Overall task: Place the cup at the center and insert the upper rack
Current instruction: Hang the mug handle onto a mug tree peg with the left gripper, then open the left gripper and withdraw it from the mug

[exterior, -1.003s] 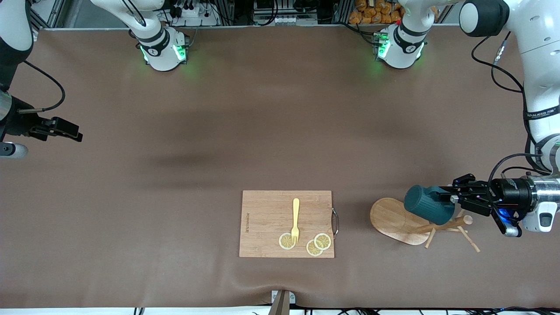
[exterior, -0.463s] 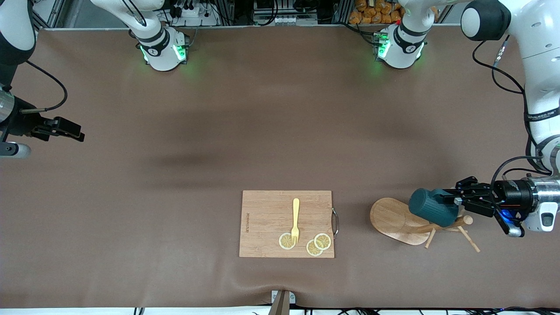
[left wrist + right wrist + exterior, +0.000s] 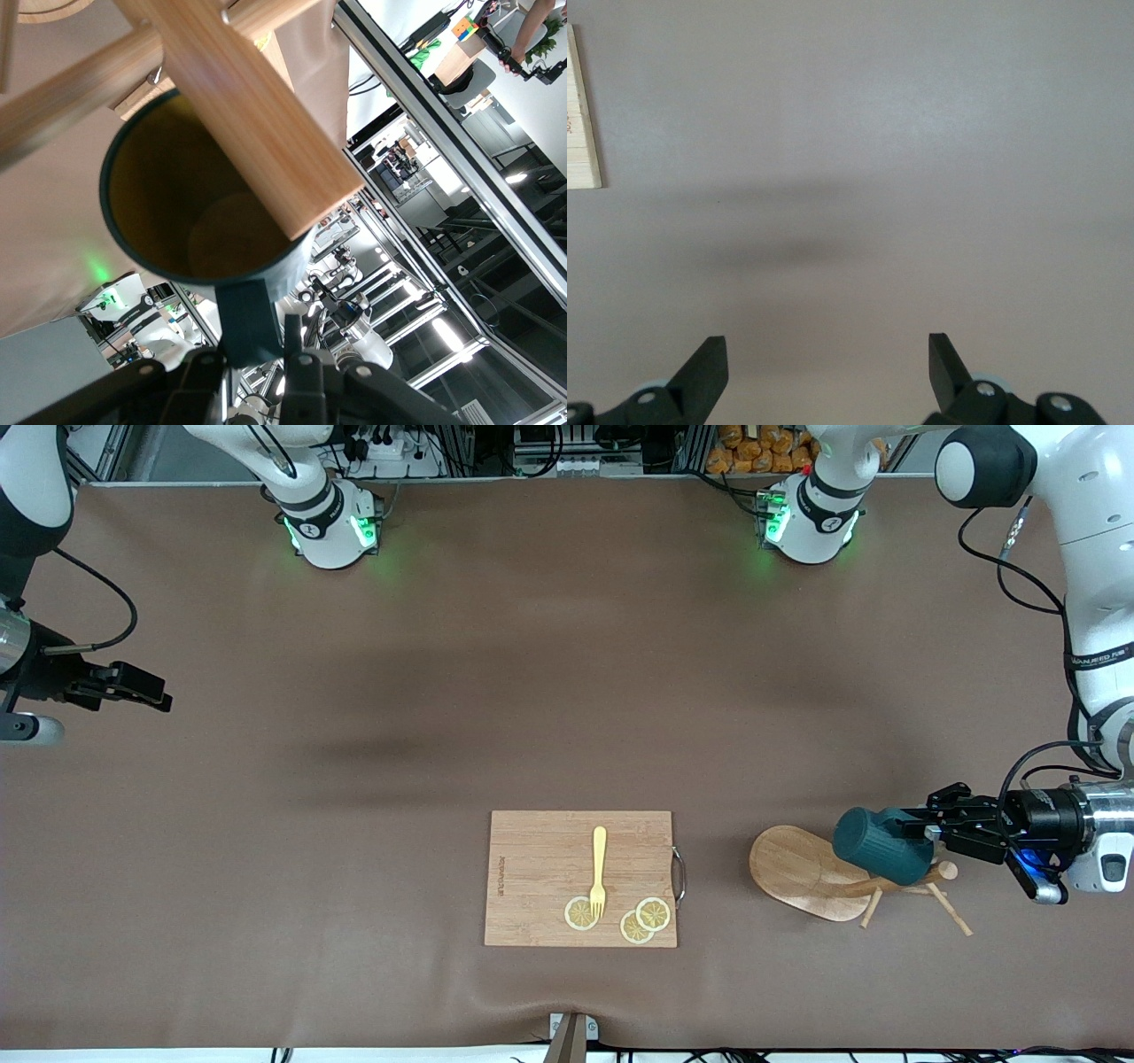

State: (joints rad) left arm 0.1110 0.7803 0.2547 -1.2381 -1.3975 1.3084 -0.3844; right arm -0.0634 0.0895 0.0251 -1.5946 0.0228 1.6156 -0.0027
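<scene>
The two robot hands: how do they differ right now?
The left gripper is shut on the handle of the cup, held on its side over the upright upper rack; the right gripper is open and holds nothing. The left works at its own end of the table; the right waits at the other end. Both have black fingers.

Teal cup [image 3: 882, 856] tilted over upright wooden upper rack [image 3: 811, 873]

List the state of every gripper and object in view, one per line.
left gripper: shut on the cup's handle, over the upper rack.
cup: held on its side, in the air.
upper rack: standing upright on the table.
right gripper: open, empty, waiting at the right arm's end of the table.
fork: flat on the cutting board.
</scene>
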